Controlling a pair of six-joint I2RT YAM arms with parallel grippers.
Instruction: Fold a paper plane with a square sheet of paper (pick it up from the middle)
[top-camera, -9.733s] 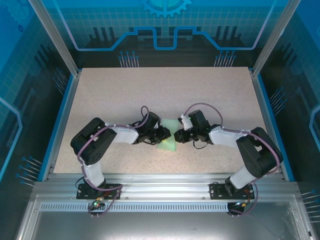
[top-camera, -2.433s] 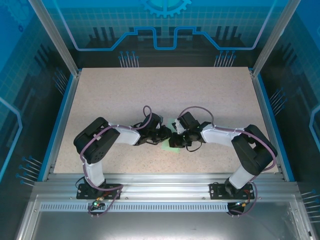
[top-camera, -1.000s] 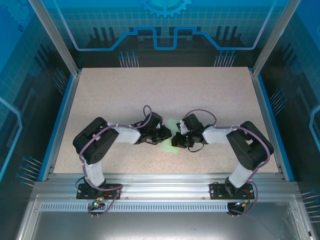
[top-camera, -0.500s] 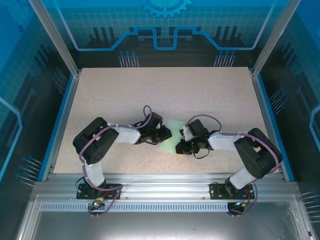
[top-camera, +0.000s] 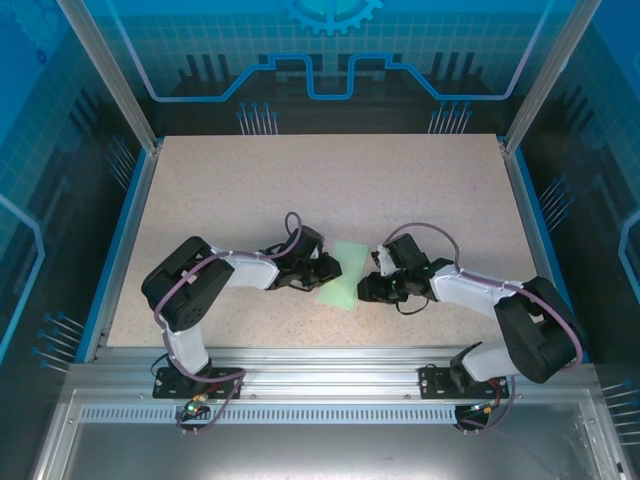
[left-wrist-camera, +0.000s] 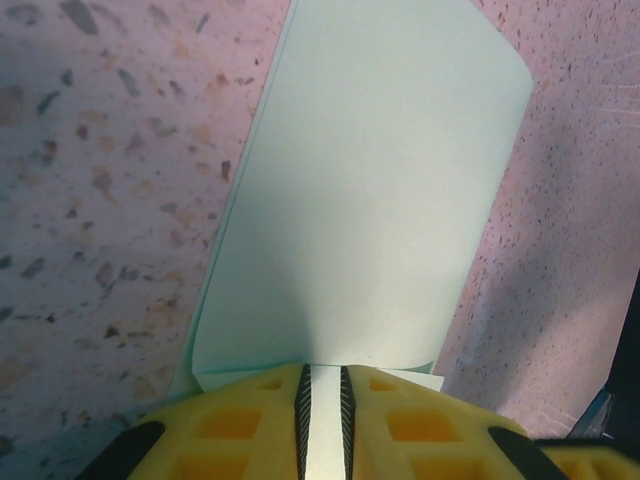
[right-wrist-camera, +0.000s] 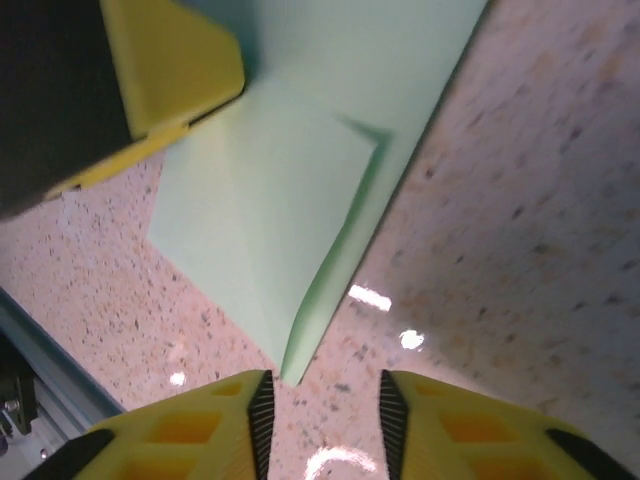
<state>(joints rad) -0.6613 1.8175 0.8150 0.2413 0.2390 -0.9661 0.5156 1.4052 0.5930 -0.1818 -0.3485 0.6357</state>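
- The left gripper, at the frame's lower edge, rests parted on the near edge of the sheet of paper, probably to anchor it on the table.
- The right gripper is parted and empty; the sheet's folded point lies just beyond its fingertips.
- Overhead, the sheet sits mid-frame between both grippers.

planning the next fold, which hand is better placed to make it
Right. The right hand is open and empty at a corner of the paper, while the left hand is resting part open on its edge, anchoring it.
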